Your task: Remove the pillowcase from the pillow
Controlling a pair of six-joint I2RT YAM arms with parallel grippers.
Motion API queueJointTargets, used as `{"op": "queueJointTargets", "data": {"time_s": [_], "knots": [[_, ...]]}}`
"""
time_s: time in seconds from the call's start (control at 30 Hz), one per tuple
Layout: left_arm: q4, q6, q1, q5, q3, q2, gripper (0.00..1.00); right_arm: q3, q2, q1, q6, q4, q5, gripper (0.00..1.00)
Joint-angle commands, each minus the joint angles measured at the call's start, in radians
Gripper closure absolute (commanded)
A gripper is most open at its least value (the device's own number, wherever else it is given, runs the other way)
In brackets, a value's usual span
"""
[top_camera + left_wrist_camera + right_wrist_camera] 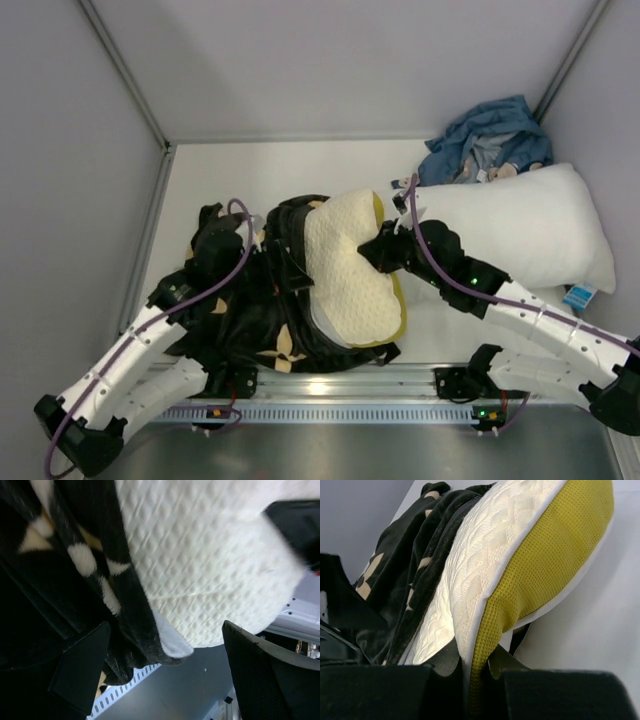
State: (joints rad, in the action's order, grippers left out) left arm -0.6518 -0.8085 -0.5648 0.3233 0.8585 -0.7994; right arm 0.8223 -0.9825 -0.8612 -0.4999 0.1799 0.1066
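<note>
The cream-yellow quilted pillow (350, 270) with olive-yellow trim lies at the table's middle, mostly out of the black flower-printed pillowcase (255, 330), which is bunched to its left and under it. My right gripper (378, 250) is shut on the pillow's right edge; in the right wrist view the pads pinch the yellow trim (485, 665). My left gripper (215, 240) sits at the pillow's left edge, by the bunched pillowcase. In the left wrist view it (170, 675) is open, with the pillowcase's hem (145, 640) hanging between the fingers and the pillow (210, 570) beyond.
A large plain white pillow (530, 225) lies at the right, under my right arm. A blue cloth bundle (485, 140) sits at the back right corner. Grey walls enclose the table; a slotted metal rail (340, 405) runs along the near edge.
</note>
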Motion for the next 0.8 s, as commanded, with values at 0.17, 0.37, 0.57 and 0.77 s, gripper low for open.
{"op": "queueJointTargets", "data": {"time_s": [0.17,0.37,0.57,0.77], "knots": [[0.144,-0.184,-0.233,-0.142,-0.113,-0.087,0.07,0.121,0.03,0.021,0.012,-0.082,0.047,1.0],[0.217,-0.181,-0.297,-0.178,-0.118,-0.191,0.19,0.123,0.076,0.024,0.003,-0.079,0.01,1.0],[0.294,-0.138,-0.38,-0.168,-0.082,-0.276,1.0,0.158,0.053,0.033,0.024,-0.085,0.059,1.0],[0.216,-0.149,-0.377,-0.277,-0.105,-0.238,1.0,0.213,-0.022,0.065,-0.002,-0.123,0.061,1.0]]}}
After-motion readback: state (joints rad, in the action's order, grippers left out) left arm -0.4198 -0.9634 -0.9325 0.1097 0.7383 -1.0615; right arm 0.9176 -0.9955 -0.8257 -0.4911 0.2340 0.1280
